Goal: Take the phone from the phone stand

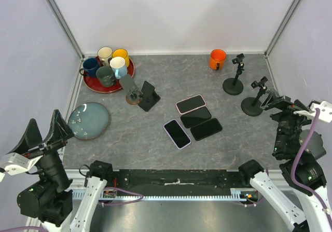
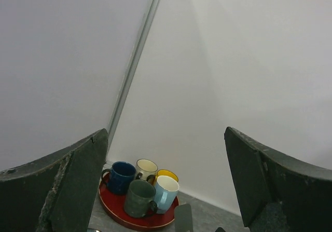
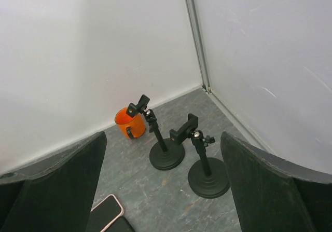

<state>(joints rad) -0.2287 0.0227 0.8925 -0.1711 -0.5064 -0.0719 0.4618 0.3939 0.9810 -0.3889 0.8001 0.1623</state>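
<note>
The phone (image 1: 127, 82) is sitting in the phone stand (image 1: 135, 98), at about 10 o'clock from the middle of the top view. It is showing as a slim slab with a pale grey, reflective face, and it is leaning steeply, close to upright. The stand is resting on a small round brownish base, at 5 o'clock from the phone.

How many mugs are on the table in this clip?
6. On the red tray, back left: blue mug, cream mug, yellow mug, pale mug, grey-green mug. The orange mug stands alone at back right. None seems hidden.
</note>
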